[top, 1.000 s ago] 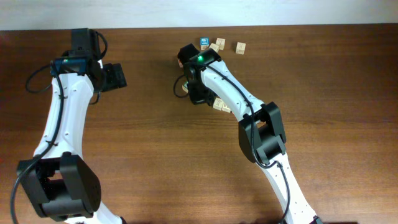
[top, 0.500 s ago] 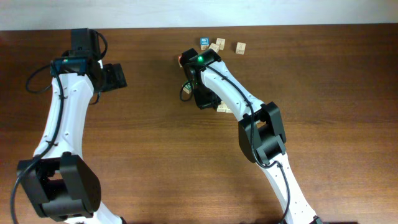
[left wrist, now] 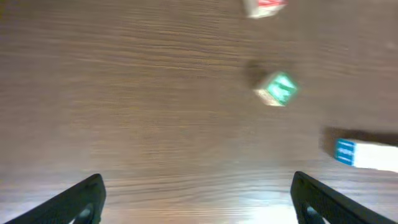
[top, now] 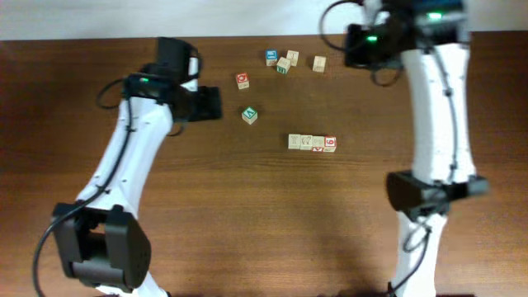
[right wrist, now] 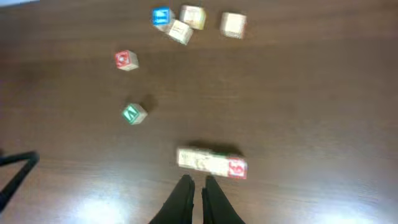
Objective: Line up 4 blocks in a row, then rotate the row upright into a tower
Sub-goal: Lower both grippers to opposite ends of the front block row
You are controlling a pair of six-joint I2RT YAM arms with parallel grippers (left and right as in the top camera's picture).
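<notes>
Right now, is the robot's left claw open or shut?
Open. The left gripper shows both fingertips far apart, nothing between them.

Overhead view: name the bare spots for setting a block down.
Free: the table nearside of the row of blocks; also between that row and the right arm. Crowded: the far-edge cluster, red-topped cube and green-topped cube.
</notes>
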